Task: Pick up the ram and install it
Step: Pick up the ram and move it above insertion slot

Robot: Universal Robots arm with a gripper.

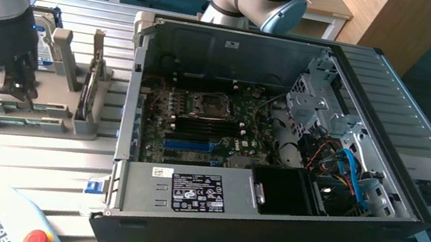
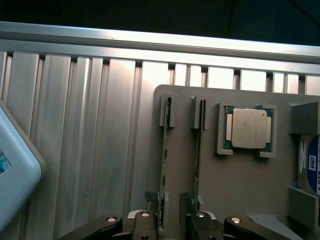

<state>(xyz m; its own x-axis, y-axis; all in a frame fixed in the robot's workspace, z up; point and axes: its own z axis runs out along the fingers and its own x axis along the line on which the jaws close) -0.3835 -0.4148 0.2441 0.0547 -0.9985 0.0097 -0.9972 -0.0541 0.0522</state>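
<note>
Fingers are being held partly open, empty, over one end of the ram, laid nine-to-three o'clock across the exterior view.

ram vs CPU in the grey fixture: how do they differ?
Pose: the ram stands on edge in a narrow slot; the CPU lies flat in a square pocket. Shape: ram long and thin, CPU squarish. Look: ram green edge, CPU silver lid. Shared: both sit in the grey fixture.

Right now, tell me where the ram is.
The ram stands on edge in the grey holder, exterior view's left of the computer case, under the gripper.
</note>
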